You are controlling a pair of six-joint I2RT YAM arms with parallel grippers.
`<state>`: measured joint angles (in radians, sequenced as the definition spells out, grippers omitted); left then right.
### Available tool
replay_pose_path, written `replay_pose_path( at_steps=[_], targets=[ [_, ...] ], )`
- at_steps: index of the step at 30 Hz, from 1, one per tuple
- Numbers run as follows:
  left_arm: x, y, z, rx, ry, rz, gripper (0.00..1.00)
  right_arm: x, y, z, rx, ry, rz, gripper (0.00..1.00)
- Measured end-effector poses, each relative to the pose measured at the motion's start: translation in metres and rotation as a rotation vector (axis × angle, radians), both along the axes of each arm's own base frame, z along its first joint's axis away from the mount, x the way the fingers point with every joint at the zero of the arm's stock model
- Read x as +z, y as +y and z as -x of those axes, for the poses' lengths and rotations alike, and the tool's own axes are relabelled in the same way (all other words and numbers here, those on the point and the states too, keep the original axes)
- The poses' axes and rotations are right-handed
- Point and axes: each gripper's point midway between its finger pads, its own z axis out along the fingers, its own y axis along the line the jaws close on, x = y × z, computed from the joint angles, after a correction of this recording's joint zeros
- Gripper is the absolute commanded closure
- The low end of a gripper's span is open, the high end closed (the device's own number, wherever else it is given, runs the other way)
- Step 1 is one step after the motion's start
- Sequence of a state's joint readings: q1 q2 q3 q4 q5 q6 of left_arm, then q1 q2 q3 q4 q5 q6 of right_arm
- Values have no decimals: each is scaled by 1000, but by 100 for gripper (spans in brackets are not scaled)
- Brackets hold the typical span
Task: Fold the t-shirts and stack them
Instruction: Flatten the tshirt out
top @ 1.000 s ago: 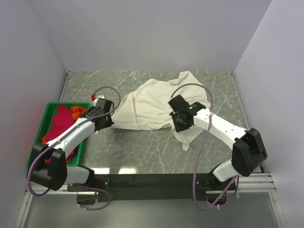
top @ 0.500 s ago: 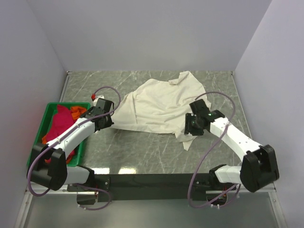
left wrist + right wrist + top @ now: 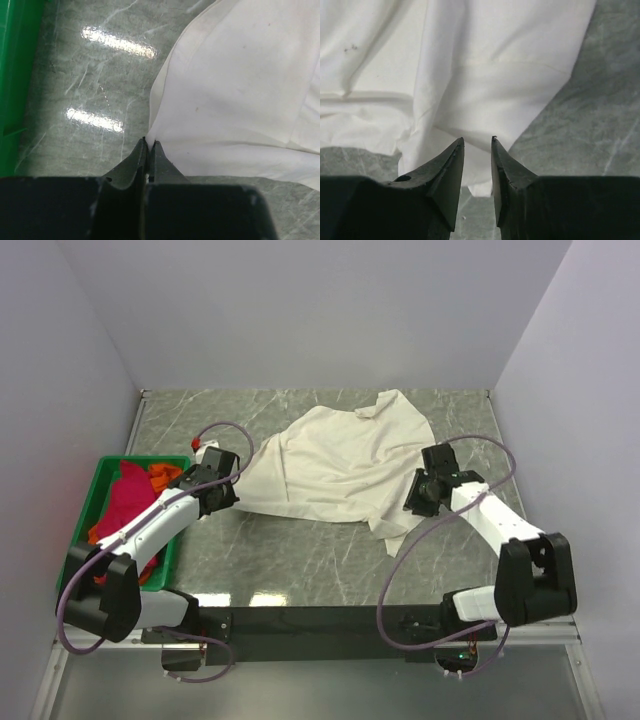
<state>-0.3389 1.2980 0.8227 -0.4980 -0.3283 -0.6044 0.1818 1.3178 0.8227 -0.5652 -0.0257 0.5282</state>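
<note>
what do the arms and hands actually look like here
The left arm and right arm are built from white links with chunky black joints, and a mauve cable loops alongside each. The left hand and right hand are black, each with two tapered, wedge-shaped fingers.

A green plastic crate [image 3: 140,459] stands at the left edge of the grey-green marbled table [image 3: 300,550], towards its near-left corner. Plain pale walls [image 3: 320,310] close off the table's far, left and right edges. Lamp glare [image 3: 265,597] shines by the near edge.
</note>
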Motion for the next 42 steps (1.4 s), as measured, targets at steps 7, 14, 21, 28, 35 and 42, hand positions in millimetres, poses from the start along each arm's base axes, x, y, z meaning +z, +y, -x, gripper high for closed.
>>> replay_pose_path(
  at_steps=[7,14,21,28,35,42],
  targets=[
    [2,2,-1,6,-9,-6,99,-43,1,-4,-37,106,-35,68],
    [3,3,-1,11,-11,-12,99,-55,-12,-19,-100,141,-43,67],
    [4,4,-1,13,-16,-13,99,-55,-34,-47,-171,143,-18,65],
    [6,3,-1,12,-23,-9,99,-55,-93,-61,-324,138,50,65],
    [6,3,-1,10,-24,-6,99,-45,-122,-30,-391,112,180,62],
    [10,4,-2,14,-37,-1,99,-15,-111,-6,-393,-2,148,47]
  ],
)
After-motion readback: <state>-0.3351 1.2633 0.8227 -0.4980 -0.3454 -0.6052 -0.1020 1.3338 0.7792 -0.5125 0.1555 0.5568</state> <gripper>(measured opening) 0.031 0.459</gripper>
